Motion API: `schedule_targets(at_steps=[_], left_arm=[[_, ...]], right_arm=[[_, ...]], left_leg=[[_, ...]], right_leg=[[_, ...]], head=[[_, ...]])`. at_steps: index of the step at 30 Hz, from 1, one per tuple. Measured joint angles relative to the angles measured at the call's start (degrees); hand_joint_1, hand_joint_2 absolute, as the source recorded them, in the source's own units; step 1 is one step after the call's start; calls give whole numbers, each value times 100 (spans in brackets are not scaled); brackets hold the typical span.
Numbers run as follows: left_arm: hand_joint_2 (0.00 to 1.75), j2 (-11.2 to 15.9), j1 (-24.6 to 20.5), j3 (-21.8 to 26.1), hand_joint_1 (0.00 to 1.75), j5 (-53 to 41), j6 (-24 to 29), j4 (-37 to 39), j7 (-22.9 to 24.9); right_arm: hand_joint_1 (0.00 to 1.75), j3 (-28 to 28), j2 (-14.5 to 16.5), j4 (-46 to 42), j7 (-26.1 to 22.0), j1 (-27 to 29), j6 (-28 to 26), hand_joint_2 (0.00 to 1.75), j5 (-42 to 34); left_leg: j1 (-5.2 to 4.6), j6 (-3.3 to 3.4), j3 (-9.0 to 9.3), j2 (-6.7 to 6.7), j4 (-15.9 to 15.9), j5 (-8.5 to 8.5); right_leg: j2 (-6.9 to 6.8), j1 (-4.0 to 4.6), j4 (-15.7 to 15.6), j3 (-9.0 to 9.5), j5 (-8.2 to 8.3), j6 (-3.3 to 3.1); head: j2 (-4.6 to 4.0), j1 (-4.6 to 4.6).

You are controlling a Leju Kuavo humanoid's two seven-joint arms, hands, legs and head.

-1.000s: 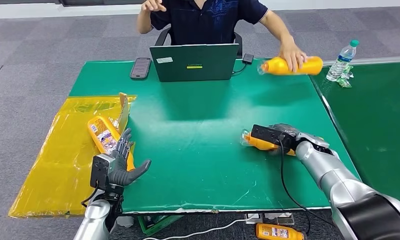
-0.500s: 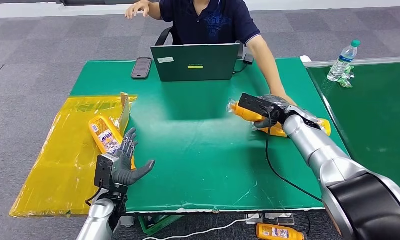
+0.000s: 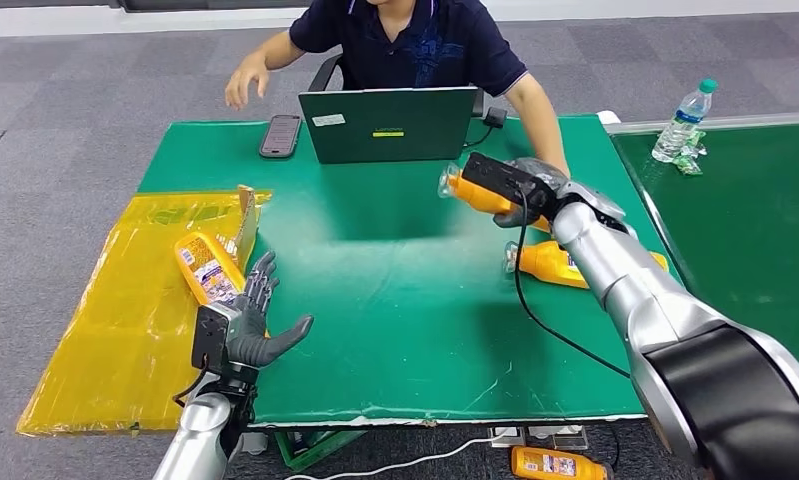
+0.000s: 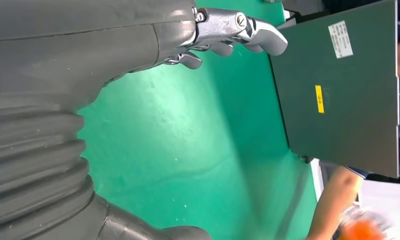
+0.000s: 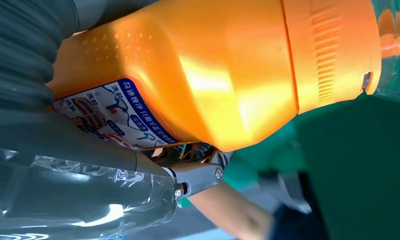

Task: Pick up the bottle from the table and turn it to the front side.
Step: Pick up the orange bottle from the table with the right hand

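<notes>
- Since the bottle (image 3: 473, 192) is already off the table (image 3: 395, 300), pickup looks done; turn to front side is prob what's left, can't tell how far along.
- Table: big green mat, wide bare patch in the middle betw. both arms, best room for a turn or set-down. Right edge runs just beside a second green table (image 3: 755, 230), near edge sits by the robot's body.
- Person (image 3: 415, 40) sits at the far edge, one arm reaching down close to the held bottle, other hand out over the far-left corner. Crowded there, collision risk if the arm swings farther out.
- Yellow sheet (image 3: 125, 310) hangs over the left side of the table, w/ a yellow pack (image 3: 205, 265) and cardboard piece on it, near the left hand.
- Laptop (image 3: 390, 122) at far centre, lid back facing the robot, just left of the held bottle; little room that way.
- Right hand (image 3: 520, 190): wrapped round the bottle, lifted above the mat near the far-right part. Bottle lies roughly sideways, cap end toward the laptop. Right wrist view: label partly visible by the fingers, cap at the far end.
- Left hand (image 3: 250, 325): fingers spread, holds nothing, hovers at the near-left table edge.
- 2nd orange bottle (image 3: 555, 262) lies on the mat under the right forearm, cap toward centre; watch it when lowering.
- Phone (image 3: 280, 135) far left of laptop, water bottle (image 3: 683, 120) on the other table, well apart.
</notes>
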Motion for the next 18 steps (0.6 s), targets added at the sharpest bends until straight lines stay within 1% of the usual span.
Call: schedule_targets(at_steps=[4, 9, 12, 18], left_arm=[[175, -32, -103, -66, 0, -49, -9, 94, 1], [175, -112, -325, -197, 0, -134, -34, 329, 1], [175, -161, -499, -260, 0, -144, -34, 495, 1], [175, -222, -676, -315, 0, -149, -34, 727, 1]], right_arm=[[175, -24, 240, 7, 65, -358, -224, 175, -370], [175, -354, 532, -57, -364, -624, -605, 175, -1048], [175, -507, 683, -111, -395, -695, -663, 175, -1143], [175, -669, 893, -177, -458, -714, -762, 175, -1332]], left_leg=[[0, -1, 0, 0, 0, 1], [0, -1, -1, -2, 0, 1], [-1, -1, -1, -2, 1, 1], [0, -1, -1, -2, 3, 1]], right_leg=[[-1, 0, 0, -1, 0, 0], [-3, 0, 0, 0, 0, 0], [-2, -1, 0, 1, 1, 0], [-2, 0, 0, 0, 2, 0]], head=[[-1, 0], [-1, 0], [0, 0], [-1, 0]])
